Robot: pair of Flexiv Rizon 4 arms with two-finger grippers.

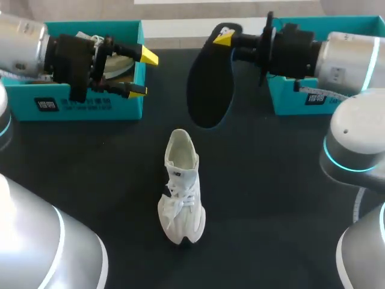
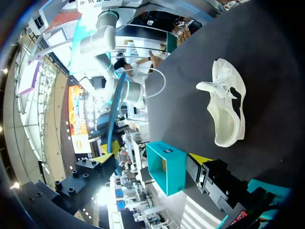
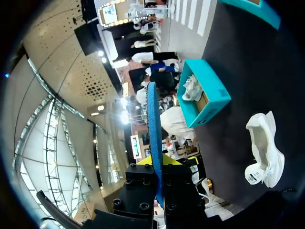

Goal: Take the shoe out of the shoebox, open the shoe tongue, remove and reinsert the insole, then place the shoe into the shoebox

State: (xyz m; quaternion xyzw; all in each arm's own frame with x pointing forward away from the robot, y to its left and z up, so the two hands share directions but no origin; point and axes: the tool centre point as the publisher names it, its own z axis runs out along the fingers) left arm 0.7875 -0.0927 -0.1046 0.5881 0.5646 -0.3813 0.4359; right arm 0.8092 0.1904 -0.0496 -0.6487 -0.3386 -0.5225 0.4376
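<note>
Insole in right claw, left claw agape

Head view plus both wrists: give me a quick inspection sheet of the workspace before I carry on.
Surface: black table.
Job's things: white shoe on its sole mid-table, apart from both boxes; dark insole lifted clear of it; teal left shoebox holding a second shoe; teal right shoebox.
Clutter: nothing seen.
Claws: left claw open, empty, over the left shoebox's corner; right claw shut on the insole.
Cables: pale ribbed ones along both arms.
Surroundings: nobody reaching over the table.
</note>
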